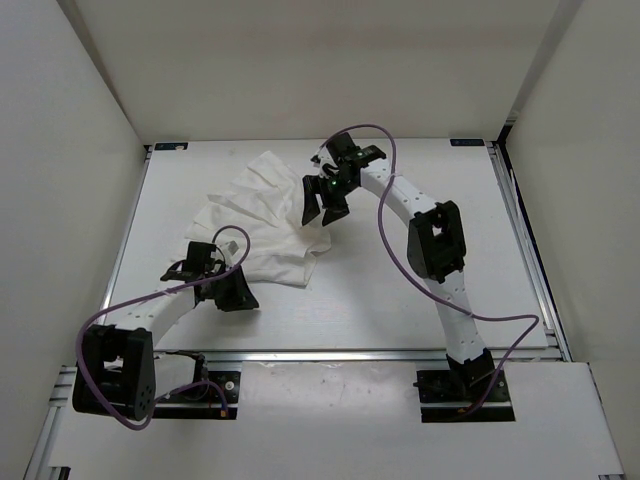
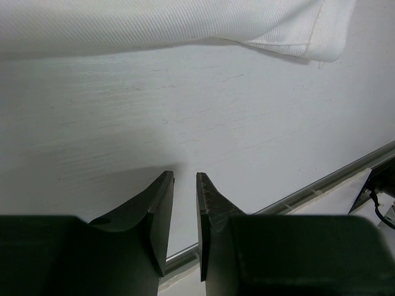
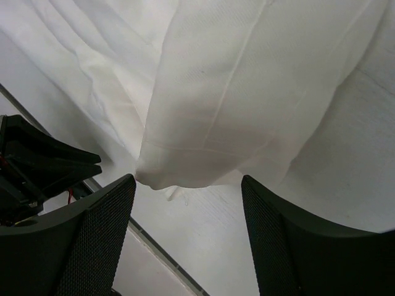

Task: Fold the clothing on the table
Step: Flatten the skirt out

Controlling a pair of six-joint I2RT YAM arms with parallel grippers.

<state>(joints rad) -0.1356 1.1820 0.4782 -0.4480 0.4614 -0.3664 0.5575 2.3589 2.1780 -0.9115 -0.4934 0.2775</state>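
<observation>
The clothing (image 1: 258,215) is a white pleated fan of fabric spread on the left half of the table (image 1: 400,310). My right gripper (image 1: 322,210) hangs over its right edge, open wide with nothing between the fingers. In the right wrist view a rounded fold of the clothing (image 3: 216,105) lies just beyond the right gripper (image 3: 188,180), with bare table (image 3: 203,234) below. My left gripper (image 1: 235,292) sits just off the garment's near edge. Its fingers (image 2: 162,203) stand a narrow gap apart over bare table (image 2: 185,111). The clothing's hem (image 2: 185,24) lies ahead of the left gripper (image 2: 184,177).
An aluminium rail (image 1: 350,355) runs along the near edge, with more rails at the sides (image 1: 520,240). White walls enclose the table. The same rail (image 2: 321,188) shows beyond the left fingers. A dark part of the other arm (image 3: 37,166) shows at the left of the right wrist view.
</observation>
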